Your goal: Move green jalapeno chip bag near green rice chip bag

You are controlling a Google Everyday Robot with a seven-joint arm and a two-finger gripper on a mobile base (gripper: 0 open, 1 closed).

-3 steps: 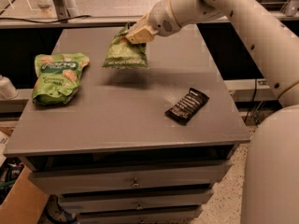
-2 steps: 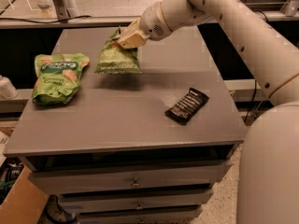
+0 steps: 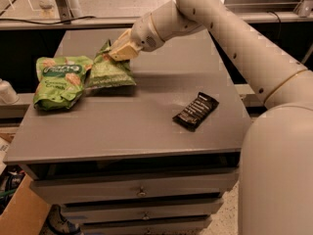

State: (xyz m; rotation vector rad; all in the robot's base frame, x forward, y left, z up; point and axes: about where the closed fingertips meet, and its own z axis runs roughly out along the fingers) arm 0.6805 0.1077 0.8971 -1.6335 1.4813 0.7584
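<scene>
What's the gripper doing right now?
The gripper is closed on the top of the jalapeno bag, right beside the rice bag.

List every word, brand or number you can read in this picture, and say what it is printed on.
Green rice chip bag: white lettering on dark band, too blurred to read.
Green jalapeno chip bag, gripped at its top by the gripper: nothing readable.
Black packet: pale print, unreadable.

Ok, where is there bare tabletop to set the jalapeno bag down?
Crowded at left: pincer holds jalapeno bag beside rice bag. Bare: front strip before both bags, and the middle between them and the black packet.
</scene>
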